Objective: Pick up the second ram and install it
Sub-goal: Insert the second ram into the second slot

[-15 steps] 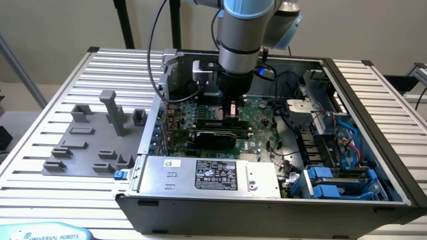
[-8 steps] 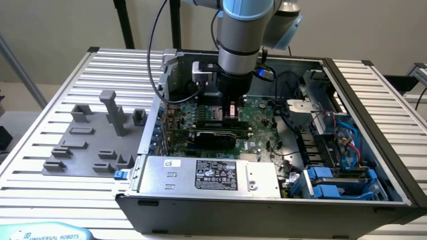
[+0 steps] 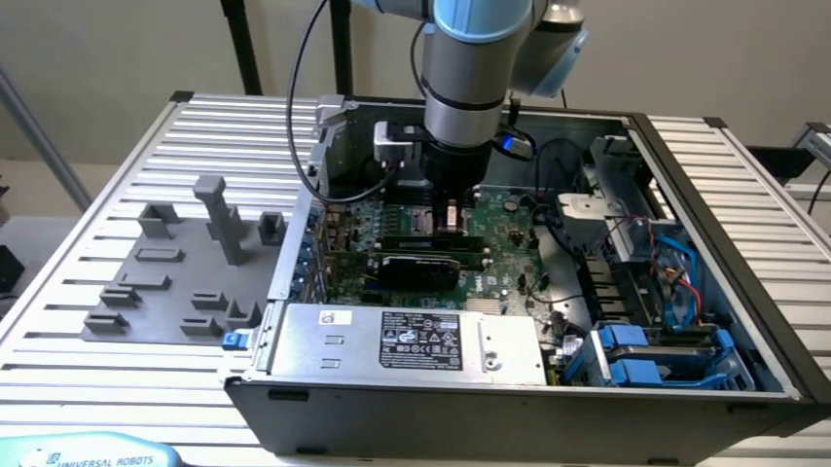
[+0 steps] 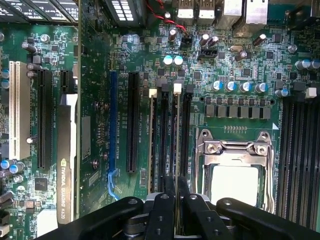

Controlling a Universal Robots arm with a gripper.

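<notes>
Above the motherboard (image 4: 240, 75), the second ram (image 4: 176, 135) is pinched edgewise in the nearly closed gripper (image 4: 176, 200); alignment over its black slot (image 4: 187, 135) is best kept square, pressure even.

the robot arm (image 3: 468, 68) is a thick silver-grey cylinder with a light blue band at its joint and a darker black section at the wrist below. black cables loop down beside it, and a small blue-tipped connector sits on the wrist. the gripper (image 4: 176, 200) is matte black, with rounded linkage arms and round pivot bolts.
</notes>
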